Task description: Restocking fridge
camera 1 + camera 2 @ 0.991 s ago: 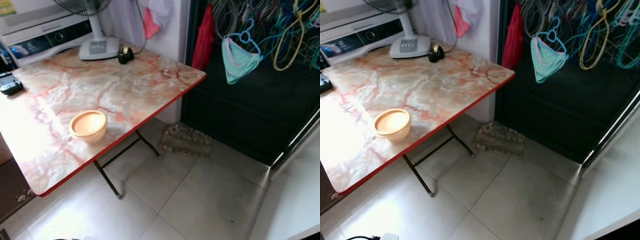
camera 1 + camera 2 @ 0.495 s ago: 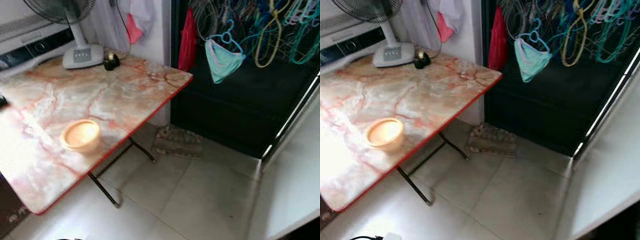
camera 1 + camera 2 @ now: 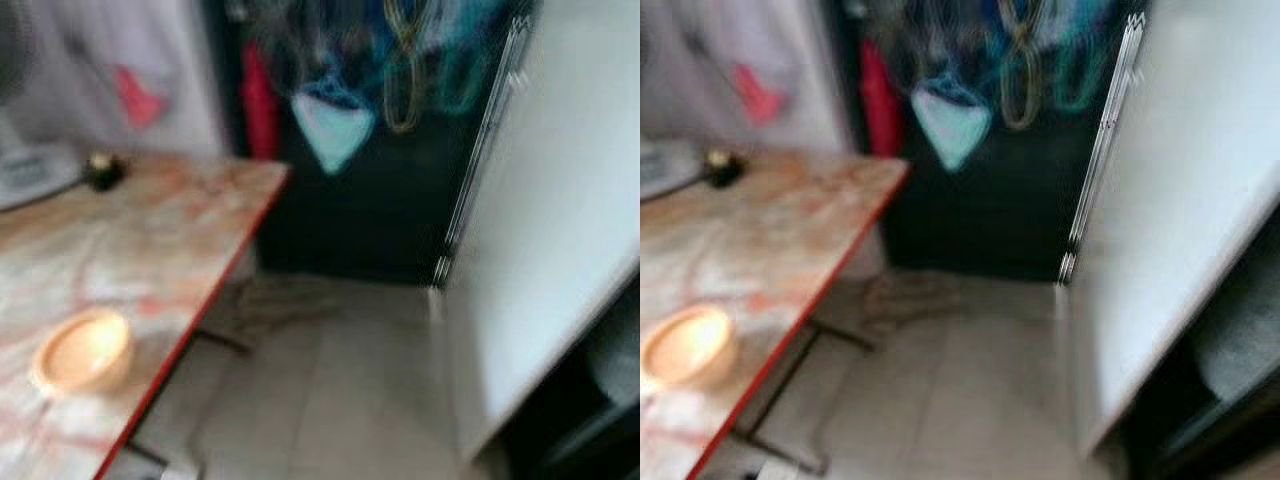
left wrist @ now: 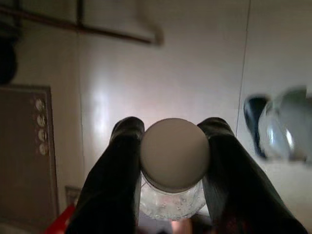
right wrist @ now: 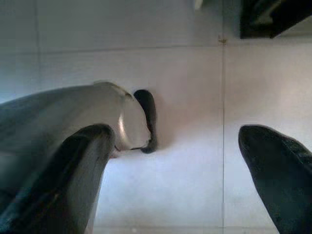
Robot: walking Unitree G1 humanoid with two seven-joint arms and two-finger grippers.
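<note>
My left gripper (image 4: 170,129) is shut on a clear bottle with a round white cap (image 4: 174,155); its two black fingers (image 4: 117,165) press the neck from both sides. In the right wrist view my right gripper (image 4: 175,134) is open over pale floor tiles, with nothing between its fingers (image 5: 73,161). A tall white fridge side wall with a metal edge strip (image 3: 480,150) stands at the right in the blurred head views. A dark opening (image 3: 590,400) shows below and behind it.
A marble-patterned folding table with a red edge (image 3: 150,230) stands at the left, carrying an orange bowl (image 3: 85,352). Clothes hangers and cloths (image 3: 340,110) hang in a dark doorway ahead. Tiled floor (image 3: 340,400) lies between table and fridge.
The head camera has swung to the right and the picture has blurred. The table now sits at the left edge and the white fridge side wall looms large on the right.
</note>
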